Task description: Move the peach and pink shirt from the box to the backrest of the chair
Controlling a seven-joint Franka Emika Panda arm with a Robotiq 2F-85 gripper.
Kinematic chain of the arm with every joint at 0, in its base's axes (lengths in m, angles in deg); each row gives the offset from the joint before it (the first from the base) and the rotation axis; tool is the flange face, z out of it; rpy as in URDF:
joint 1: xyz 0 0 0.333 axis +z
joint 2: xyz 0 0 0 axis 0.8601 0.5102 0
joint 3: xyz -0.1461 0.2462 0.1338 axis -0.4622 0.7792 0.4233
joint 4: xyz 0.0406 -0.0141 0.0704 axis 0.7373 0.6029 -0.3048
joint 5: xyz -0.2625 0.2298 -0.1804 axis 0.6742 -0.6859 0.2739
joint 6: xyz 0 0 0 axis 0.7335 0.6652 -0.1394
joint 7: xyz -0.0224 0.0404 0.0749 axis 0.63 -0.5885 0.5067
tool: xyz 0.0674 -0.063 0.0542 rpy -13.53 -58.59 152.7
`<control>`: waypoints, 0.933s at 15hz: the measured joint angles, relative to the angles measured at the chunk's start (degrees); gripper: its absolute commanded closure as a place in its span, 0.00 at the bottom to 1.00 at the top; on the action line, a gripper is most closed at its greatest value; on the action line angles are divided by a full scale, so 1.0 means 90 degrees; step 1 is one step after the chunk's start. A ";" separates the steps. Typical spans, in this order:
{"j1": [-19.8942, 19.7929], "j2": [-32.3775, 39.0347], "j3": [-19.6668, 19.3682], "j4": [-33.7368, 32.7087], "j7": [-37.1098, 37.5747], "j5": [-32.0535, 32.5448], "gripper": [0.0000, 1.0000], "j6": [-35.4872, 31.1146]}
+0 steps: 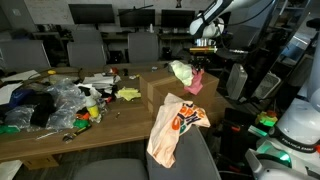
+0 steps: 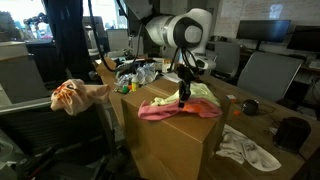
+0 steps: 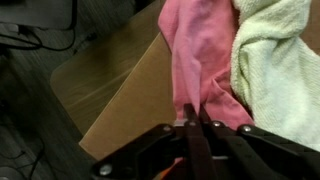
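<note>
A pink shirt (image 3: 195, 55) lies on top of the cardboard box (image 3: 115, 95), draped over its edge in both exterior views (image 1: 196, 82) (image 2: 170, 110). My gripper (image 3: 190, 122) is shut on a fold of the pink shirt, right above the box (image 2: 183, 97) (image 1: 203, 58). A peach and orange shirt (image 1: 175, 125) hangs over the backrest of the grey chair (image 1: 200, 155); it also shows in an exterior view (image 2: 75, 95). A pale yellow-green towel (image 3: 275, 60) lies beside the pink shirt on the box (image 2: 203, 92) (image 1: 181, 70).
The box (image 2: 175, 145) stands on a wooden table (image 1: 60, 135) littered with plastic bags and small items (image 1: 60, 105). A white cloth (image 2: 245, 148) lies on the table by the box. Office chairs and monitors (image 1: 90, 15) stand behind.
</note>
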 measured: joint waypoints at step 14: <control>0.0188 -0.3812 0.0802 0.0771 -0.2890 0.0865 0.99 0.1663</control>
